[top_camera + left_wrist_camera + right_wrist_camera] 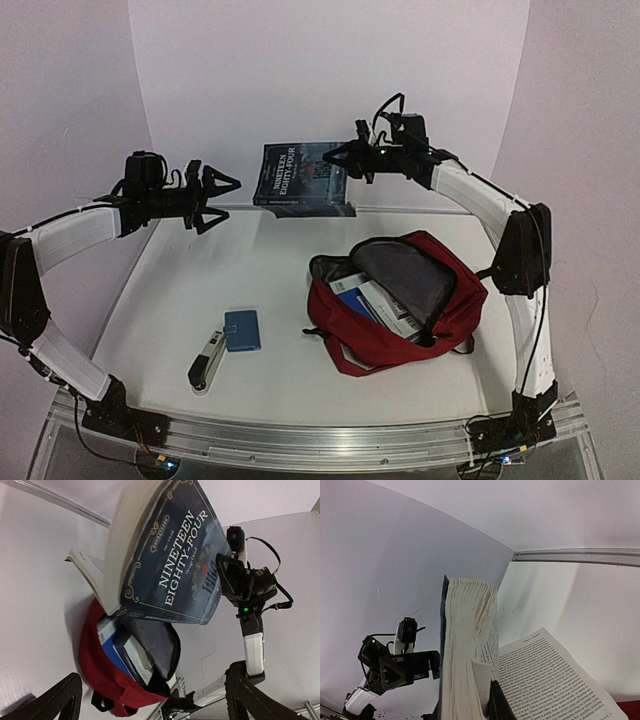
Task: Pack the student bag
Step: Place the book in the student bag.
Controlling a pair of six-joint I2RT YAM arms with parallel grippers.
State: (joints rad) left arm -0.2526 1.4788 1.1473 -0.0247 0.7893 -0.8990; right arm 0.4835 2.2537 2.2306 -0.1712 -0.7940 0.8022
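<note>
The student bag (400, 310) lies open on the table at centre right, dark red with a grey lining, and books show in its mouth. A dark blue book (305, 178) titled Nineteen Eighty-Four hangs in the air at the back. My right gripper (347, 160) is shut on its right edge. In the right wrist view the book's pages (465, 650) sit between my fingers (501, 707), and one leaf hangs loose. My left gripper (224, 203) stands open just left of the book, apart from it. The left wrist view shows the book's cover (175, 570) above the student bag (107, 680).
A small blue flat case (242, 329) and a black and silver stapler-like object (207, 362) lie on the table left of the bag. White walls close in the back and both sides. A metal rail (320, 440) runs along the near edge.
</note>
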